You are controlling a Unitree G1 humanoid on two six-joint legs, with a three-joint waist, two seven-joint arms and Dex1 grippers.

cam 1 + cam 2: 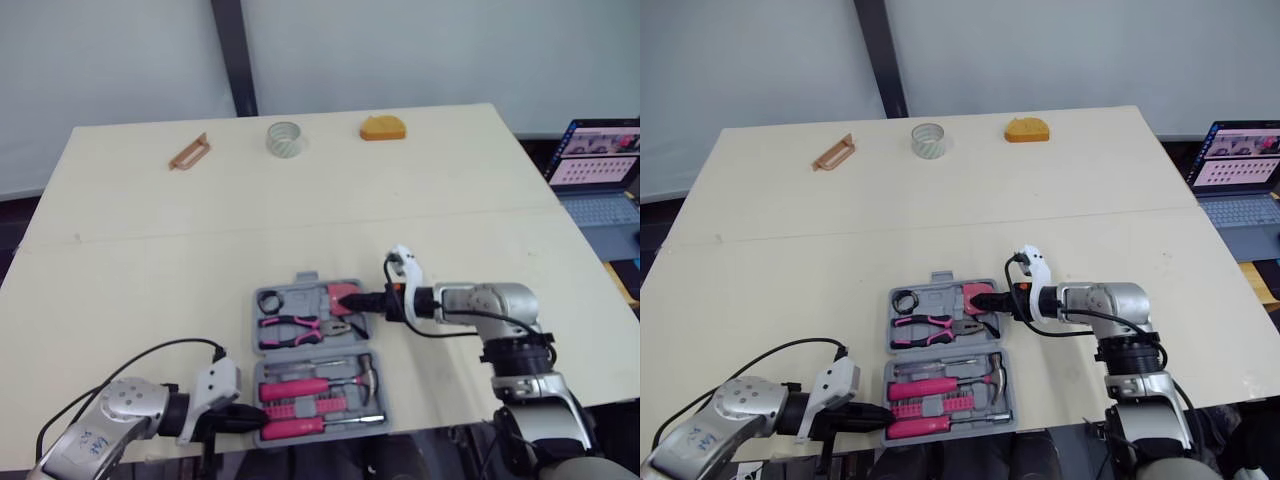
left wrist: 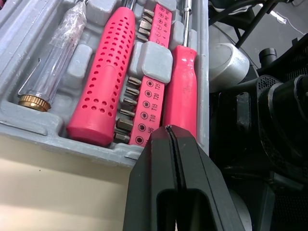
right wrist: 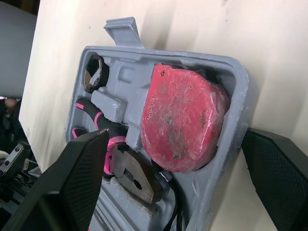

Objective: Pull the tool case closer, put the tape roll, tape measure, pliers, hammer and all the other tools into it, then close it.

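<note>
Found the tool case (image 1: 300, 296) lying open on the near side of the table (image 1: 120, 250), with tape measure (image 3: 180, 125), pliers (image 1: 290, 327) and hammer (image 1: 300, 386) seated in its moulds. Saw the right gripper (image 1: 352, 303) at the case's right wall, jaws spread wide astride it and holding nothing, probably set for tugging or steadying. Saw the left gripper (image 1: 255, 420) at the case's near left corner, jaws pressed together and empty. Spotted a clear glass cup (image 1: 284, 138), an orange object (image 1: 383, 128) and a tan handle-shaped piece (image 1: 189, 152) well beyond the case, with bare table between.

My right gripper (image 3: 175, 144) is spread wide, with one black finger over the open grey tool case (image 3: 120, 67) and the other outside its wall. Seated inside are a red tape measure (image 3: 183, 120), pink-handled pliers (image 3: 134, 178) and a dark tape roll (image 3: 96, 72).
</note>
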